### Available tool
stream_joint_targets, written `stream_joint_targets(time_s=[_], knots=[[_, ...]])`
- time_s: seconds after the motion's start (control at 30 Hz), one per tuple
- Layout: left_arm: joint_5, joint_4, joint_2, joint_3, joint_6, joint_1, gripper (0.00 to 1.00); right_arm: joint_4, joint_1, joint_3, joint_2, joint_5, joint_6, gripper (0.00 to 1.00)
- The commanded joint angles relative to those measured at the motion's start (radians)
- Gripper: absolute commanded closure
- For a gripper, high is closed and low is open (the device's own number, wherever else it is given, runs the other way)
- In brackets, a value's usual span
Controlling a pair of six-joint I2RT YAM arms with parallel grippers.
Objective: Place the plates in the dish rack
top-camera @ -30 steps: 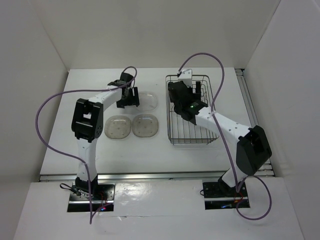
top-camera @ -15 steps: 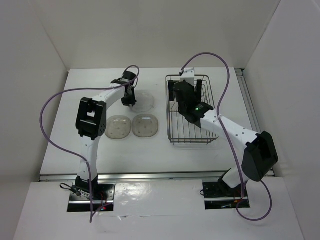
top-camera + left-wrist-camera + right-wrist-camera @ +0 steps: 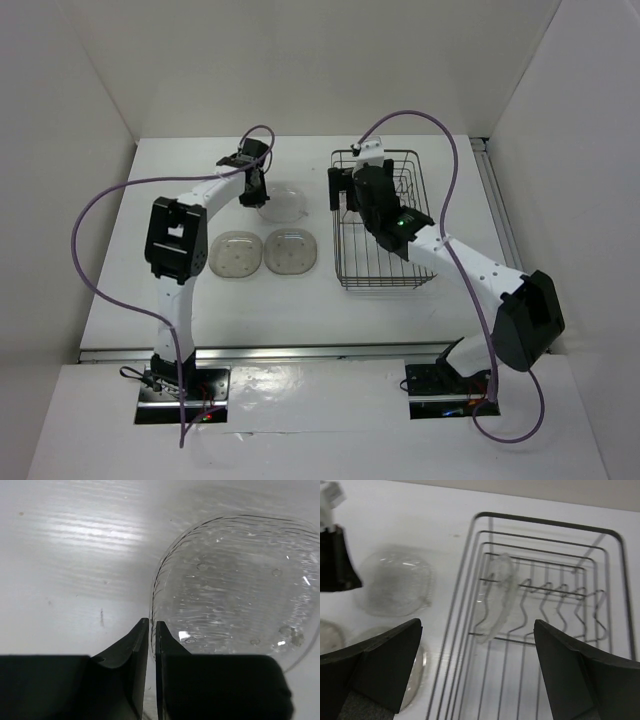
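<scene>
A clear plate (image 3: pixel 284 204) lies at the far middle of the table. My left gripper (image 3: pixel 254 197) is shut on its left rim, and in the left wrist view the thin rim (image 3: pixel 152 611) runs down between the nearly touching fingertips of that gripper (image 3: pixel 152 630). Two more plates (image 3: pixel 237 253) (image 3: pixel 291 250) lie flat side by side nearer me. The wire dish rack (image 3: pixel 421 232) stands on the right. One plate (image 3: pixel 499 595) stands on edge among its prongs. Wide open and holding nothing, my right gripper (image 3: pixel 480 665) hovers over the rack's left side.
White walls close the table in on the left, back and right. A metal rail (image 3: pixel 497 215) runs along the right side beyond the rack. Purple cables (image 3: pixel 440 130) arch over both arms.
My left gripper has swung over the far plate's left rim and shut on it. My right gripper has drifted left over the rack, still open.
</scene>
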Motion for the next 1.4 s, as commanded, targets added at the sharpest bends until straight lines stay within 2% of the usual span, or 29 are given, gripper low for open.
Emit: stream_joint_targets(time_s=[0.0, 0.07, 0.1, 0.27, 0.3, 0.4, 0.63, 0.8, 1.0, 1.03, 1.13, 1.2, 1.3, 1.37], knots=[[-0.04, 0.028, -0.195, -0.065, 0.034, 0.027, 1.0, 0.119, -0.036, -0.017, -0.112, -0.314, -0.014, 0.0], [0.011, 0.079, -0.263, -0.113, 0.053, 0.04, 1.0, 0.151, -0.054, -0.042, -0.138, -0.435, -0.014, 0.0], [0.029, 0.103, -0.295, -0.131, 0.066, 0.04, 1.0, 0.164, -0.076, -0.054, -0.149, -0.542, -0.014, 0.0], [0.13, 0.202, -0.476, -0.22, 0.125, 0.04, 1.0, 0.217, -0.13, -0.063, -0.163, -0.773, 0.004, 0.0], [0.145, 0.217, -0.502, -0.236, 0.134, 0.04, 1.0, 0.228, -0.139, -0.063, -0.163, -0.858, 0.004, 0.0], [0.224, 0.285, -0.611, -0.309, 0.169, 0.031, 1.0, 0.358, -0.205, -0.094, -0.14, -1.035, 0.037, 0.0], [0.394, 0.377, -0.715, -0.397, 0.217, -0.009, 1.0, 0.372, -0.257, -0.022, -0.046, -1.04, 0.06, 0.0], [0.565, 0.478, -0.76, -0.474, 0.206, -0.034, 1.0, 0.374, -0.297, 0.007, 0.027, -1.052, 0.069, 0.0], [0.623, 0.541, -0.8, -0.532, 0.215, -0.055, 1.0, 0.397, -0.368, 0.01, 0.102, -1.086, 0.141, 0.01], [0.634, 0.552, -0.811, -0.541, 0.205, -0.055, 1.0, 0.406, -0.38, 0.01, 0.113, -1.116, 0.151, 0.03], [0.658, 0.561, -0.811, -0.541, 0.205, -0.055, 1.0, 0.42, -0.38, 0.01, 0.152, -1.137, 0.184, 0.18], [0.659, 0.572, -0.811, -0.552, 0.196, -0.055, 1.0, 0.45, -0.38, 0.01, 0.161, -1.198, 0.197, 0.33], [0.659, 0.582, -0.811, -0.552, 0.195, -0.055, 1.0, 0.531, -0.38, -0.013, 0.175, -1.278, 0.25, 0.34], [0.668, 0.593, -0.798, -0.552, 0.185, -0.055, 1.0, 0.564, -0.38, -0.036, 0.175, -1.307, 0.291, 0.47]])
